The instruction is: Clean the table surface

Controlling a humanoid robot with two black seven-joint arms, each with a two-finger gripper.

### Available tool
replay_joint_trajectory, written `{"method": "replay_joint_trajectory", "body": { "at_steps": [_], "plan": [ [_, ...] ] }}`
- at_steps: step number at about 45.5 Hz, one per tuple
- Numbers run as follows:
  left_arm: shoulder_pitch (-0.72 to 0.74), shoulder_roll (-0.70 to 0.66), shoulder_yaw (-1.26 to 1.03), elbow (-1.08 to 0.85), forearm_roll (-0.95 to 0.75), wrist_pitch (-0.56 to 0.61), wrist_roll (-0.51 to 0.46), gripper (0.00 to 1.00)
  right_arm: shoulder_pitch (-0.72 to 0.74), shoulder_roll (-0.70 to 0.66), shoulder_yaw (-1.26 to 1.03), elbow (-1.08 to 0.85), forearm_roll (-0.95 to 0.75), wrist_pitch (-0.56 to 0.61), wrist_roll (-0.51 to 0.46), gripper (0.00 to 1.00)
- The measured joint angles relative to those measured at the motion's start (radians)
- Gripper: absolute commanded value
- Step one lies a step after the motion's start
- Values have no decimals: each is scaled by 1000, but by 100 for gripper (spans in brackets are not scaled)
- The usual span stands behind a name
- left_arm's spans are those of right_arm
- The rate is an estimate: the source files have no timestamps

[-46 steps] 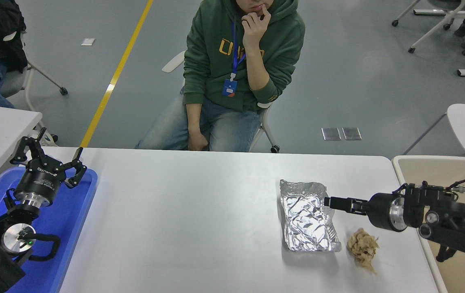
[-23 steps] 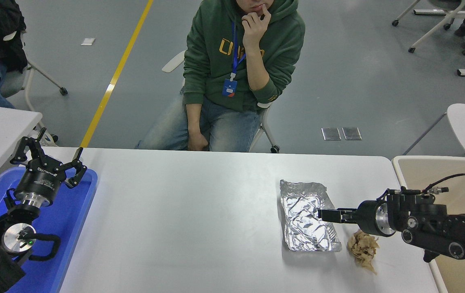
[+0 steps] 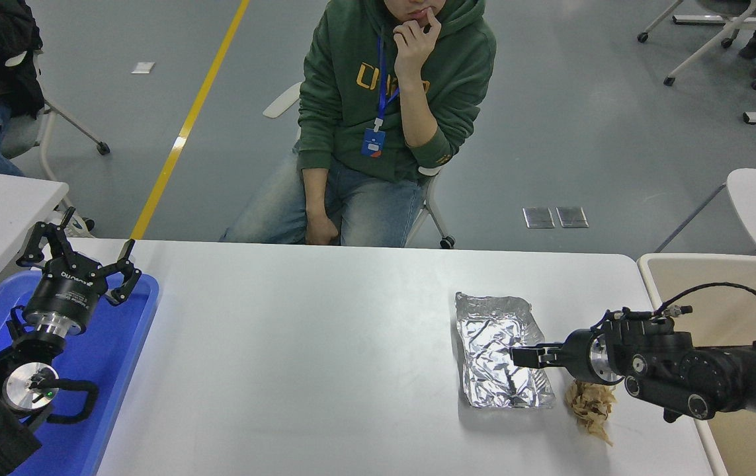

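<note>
Right tool [image 3: 524, 355], black and slim at the end of the black arm reaching in from the table's right edge, hangs over the right-hand half of the crumpled silver foil tray [image 3: 501, 350]; its fingers are spread wide apart, but from this height I cannot tell for certain whether they touch the foil. The wide matte white table [image 3: 325, 344] spreads across the whole lower view, and the tray lies on it toward the right edge, with a crumpled tan wad of paper [image 3: 590, 408] just beside the tray's near right corner, partly under the arm.

My guess is that the tray is the next thing to be cleared. Thin foil could buckle or tear if pinched at one wall, and a light tray may simply slide toward the far edge if pushed rather than gripped. The arm's underside passes close over the wad (a low sweep could drag it off the near edge). The beige bin [image 3: 702, 277] sits at the table's right edge, so a short carry might drop the tray on the rim. The left tool [image 3: 80, 261] is parked, spread wide, over the blue plastic tray [image 3: 133, 330] at the left edge.
</note>
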Motion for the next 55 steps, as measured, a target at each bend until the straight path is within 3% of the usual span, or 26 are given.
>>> {"method": "replay_joint_trajectory", "body": {
  "at_steps": [8,12,16,20,25,55],
  "plan": [
    [0,0,0,0,0,0,0,100,-3,7,-4,-20,-19,0,1,78],
    [0,0,0,0,0,0,0,100,-3,9,-5,-26,-26,0,2,58],
    [0,0,0,0,0,0,0,100,-2,10,-10,-31,-39,0,2,31],
    [0,0,0,0,0,0,0,100,3,11,-21,-33,-53,0,3,25],
    [0,0,0,0,0,0,0,100,6,10,-29,-35,-63,-1,3,0],
    [0,0,0,0,0,0,0,100,41,-45,-31,-16,-73,-1,6,0]
  ]
}}
